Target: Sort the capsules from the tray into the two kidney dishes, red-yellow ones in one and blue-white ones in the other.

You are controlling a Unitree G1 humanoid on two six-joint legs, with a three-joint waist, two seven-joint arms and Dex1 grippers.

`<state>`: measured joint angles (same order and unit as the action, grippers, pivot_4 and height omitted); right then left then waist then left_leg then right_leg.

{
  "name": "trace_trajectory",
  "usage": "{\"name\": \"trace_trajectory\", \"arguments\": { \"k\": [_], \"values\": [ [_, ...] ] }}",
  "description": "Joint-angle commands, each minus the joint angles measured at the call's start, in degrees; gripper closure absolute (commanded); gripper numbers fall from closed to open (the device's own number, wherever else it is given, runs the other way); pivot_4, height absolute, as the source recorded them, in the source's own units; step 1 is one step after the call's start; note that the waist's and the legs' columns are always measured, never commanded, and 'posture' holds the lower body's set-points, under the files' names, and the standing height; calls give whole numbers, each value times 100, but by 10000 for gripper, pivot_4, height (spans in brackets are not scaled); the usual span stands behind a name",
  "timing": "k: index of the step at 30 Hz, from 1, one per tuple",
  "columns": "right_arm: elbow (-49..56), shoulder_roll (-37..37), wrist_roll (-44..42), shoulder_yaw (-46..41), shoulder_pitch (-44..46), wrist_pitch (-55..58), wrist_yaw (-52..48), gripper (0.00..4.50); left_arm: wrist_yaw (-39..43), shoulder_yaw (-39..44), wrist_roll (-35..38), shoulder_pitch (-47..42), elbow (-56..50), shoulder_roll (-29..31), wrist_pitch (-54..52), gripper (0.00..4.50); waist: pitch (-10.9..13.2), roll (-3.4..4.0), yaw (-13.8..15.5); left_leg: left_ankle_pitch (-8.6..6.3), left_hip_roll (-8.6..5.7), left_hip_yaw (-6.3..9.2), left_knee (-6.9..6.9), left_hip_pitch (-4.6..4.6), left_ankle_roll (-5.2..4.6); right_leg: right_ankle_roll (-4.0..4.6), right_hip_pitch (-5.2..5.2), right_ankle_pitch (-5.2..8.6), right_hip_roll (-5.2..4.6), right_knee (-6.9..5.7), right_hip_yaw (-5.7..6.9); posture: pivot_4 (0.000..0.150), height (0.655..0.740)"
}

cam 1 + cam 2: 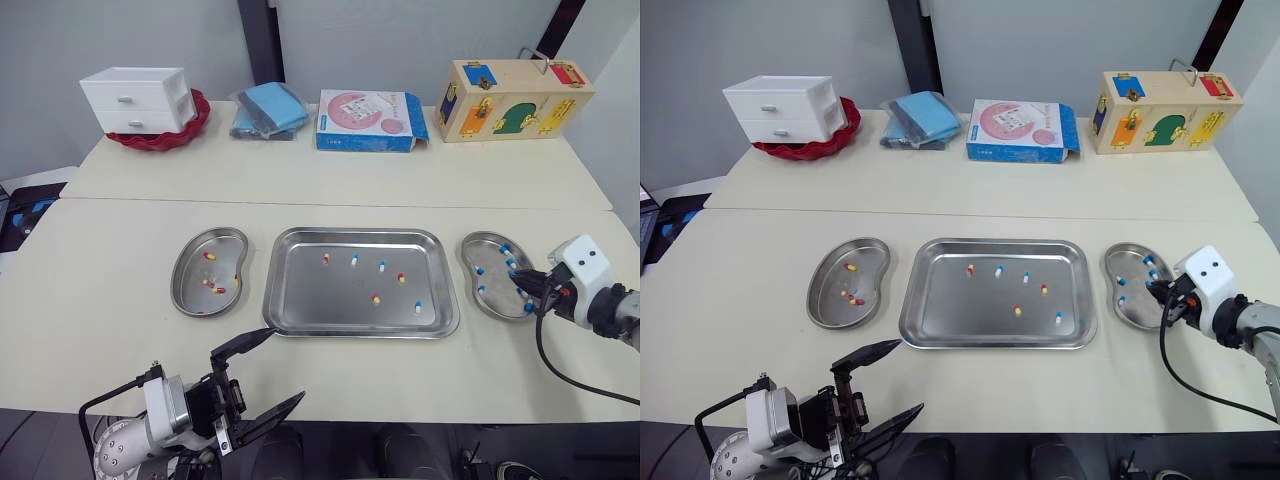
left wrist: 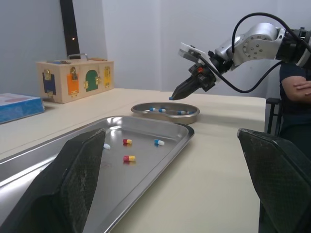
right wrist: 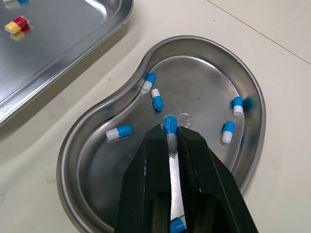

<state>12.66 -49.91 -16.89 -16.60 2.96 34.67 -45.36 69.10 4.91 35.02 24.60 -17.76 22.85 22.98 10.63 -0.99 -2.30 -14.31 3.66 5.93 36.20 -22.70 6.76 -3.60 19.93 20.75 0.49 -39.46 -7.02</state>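
Hovering low over the right kidney dish, the right hand pinches a blue-white capsule between narrowly set fingers. The drop-off step of the sort appears to be in hand, and the next move calls for parting the fingers so the capsule falls among the several loose blue-white capsules in that dish. The left hand hangs spread wide and empty at the near edge of the table. The left kidney dish holds a few red-yellow capsules, while the tray between the dishes carries six more of both kinds
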Motion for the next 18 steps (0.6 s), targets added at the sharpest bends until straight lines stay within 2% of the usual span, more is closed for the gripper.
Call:
{"name": "trace_trajectory", "arguments": {
  "k": [1,9,12,18],
  "values": [
    [115,-140,-36,-85,41,-68,-81,33029,-81,-29,-17,24,-209,37,57,0,0,0,3,0,0,0,1,0,0,0,0,0,0,0,0,1500,7400],
    [137,-155,-34,-176,-66,-136,-131,10997,-126,-35,-14,-17,-215,109,40,0,0,1,4,0,0,0,1,1,0,0,-2,0,0,0,1,1500,7400],
    [155,-154,-46,-179,-76,-134,-131,249,-145,-27,-10,-25,-219,144,30,0,0,1,4,0,0,0,1,1,0,0,-2,0,0,0,1,1500,7400],
    [175,-163,-101,-314,-165,-284,-229,249,-371,108,-77,-10,-291,258,-86,0,-1,1,12,0,0,1,1,2,0,0,-3,0,0,0,1,1500,7400]
  ]
}}
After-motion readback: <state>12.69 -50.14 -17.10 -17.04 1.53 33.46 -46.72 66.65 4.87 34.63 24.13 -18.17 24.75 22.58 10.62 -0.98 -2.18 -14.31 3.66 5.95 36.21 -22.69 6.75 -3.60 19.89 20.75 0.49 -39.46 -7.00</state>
